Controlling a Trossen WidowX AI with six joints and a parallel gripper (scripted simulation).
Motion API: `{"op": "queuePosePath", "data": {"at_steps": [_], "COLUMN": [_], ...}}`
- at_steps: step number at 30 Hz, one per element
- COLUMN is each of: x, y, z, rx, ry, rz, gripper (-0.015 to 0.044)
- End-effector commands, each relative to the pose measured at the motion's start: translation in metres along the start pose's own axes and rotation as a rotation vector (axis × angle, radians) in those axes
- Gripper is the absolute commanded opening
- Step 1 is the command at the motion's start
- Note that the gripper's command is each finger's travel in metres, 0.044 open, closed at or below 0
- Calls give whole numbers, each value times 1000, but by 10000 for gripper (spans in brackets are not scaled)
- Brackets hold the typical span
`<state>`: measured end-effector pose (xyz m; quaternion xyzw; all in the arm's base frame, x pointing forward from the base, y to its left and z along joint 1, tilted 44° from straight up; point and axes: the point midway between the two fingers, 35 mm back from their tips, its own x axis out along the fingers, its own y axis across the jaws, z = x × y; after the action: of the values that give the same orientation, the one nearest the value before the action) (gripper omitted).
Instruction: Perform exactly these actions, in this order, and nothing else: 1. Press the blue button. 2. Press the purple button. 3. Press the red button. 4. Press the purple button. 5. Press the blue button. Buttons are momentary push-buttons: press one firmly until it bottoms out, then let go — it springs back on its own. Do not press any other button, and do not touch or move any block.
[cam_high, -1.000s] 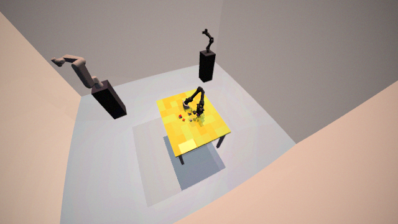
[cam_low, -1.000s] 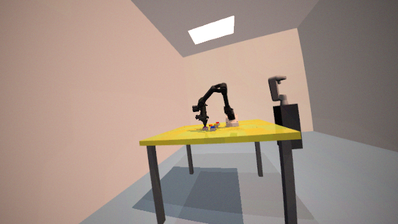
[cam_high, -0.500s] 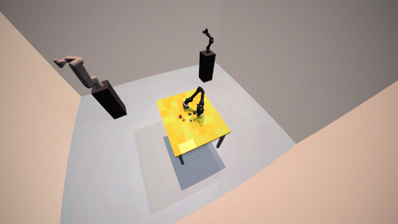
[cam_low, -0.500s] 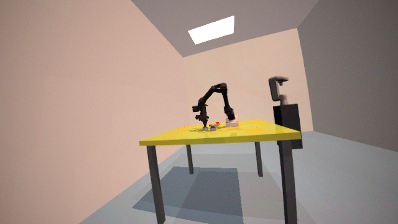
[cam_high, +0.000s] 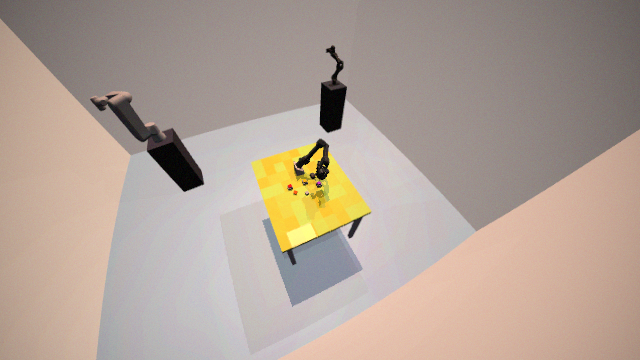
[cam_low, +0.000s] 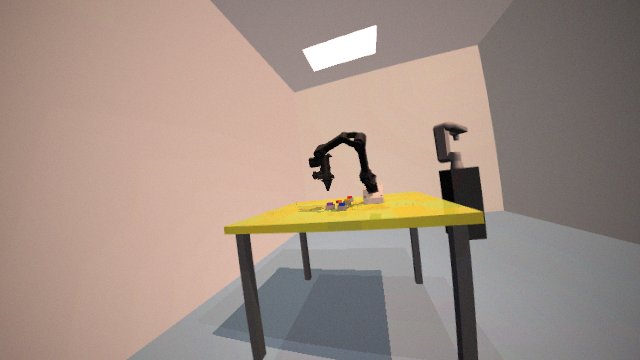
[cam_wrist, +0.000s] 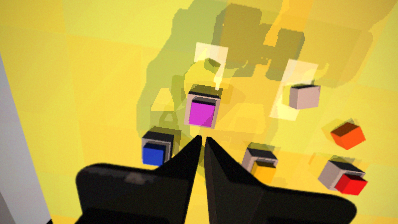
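Fingers of the black gripper are pinched nearly together with nothing between them, hanging above the yellow worktop (cam_wrist: 100, 60) well clear of every button. Just past their tips sits the square purple push-button (cam_wrist: 202, 112) in its grey housing, the blue square button (cam_wrist: 155, 153) to its left, the red square button (cam_wrist: 350, 182) far right beyond an orange-yellow one (cam_wrist: 263, 172). How many presses are done cannot be told from this; judging by position, red or blue comes next.
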<state>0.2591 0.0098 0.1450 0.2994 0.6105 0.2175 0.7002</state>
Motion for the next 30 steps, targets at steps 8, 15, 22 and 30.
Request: {"op": "queuePosePath", "data": {"at_steps": [8, 15, 22, 30], "x": [-17, -16, 20, 47], "y": [38, 65, 64, 66], "z": [-41, -85, -84, -86], "rx": [-2, -1, -2, -2], "ry": [9, 10, 9, 8], "rz": [-3, 1, -5, 4], "gripper": [20, 20, 20, 20]}}
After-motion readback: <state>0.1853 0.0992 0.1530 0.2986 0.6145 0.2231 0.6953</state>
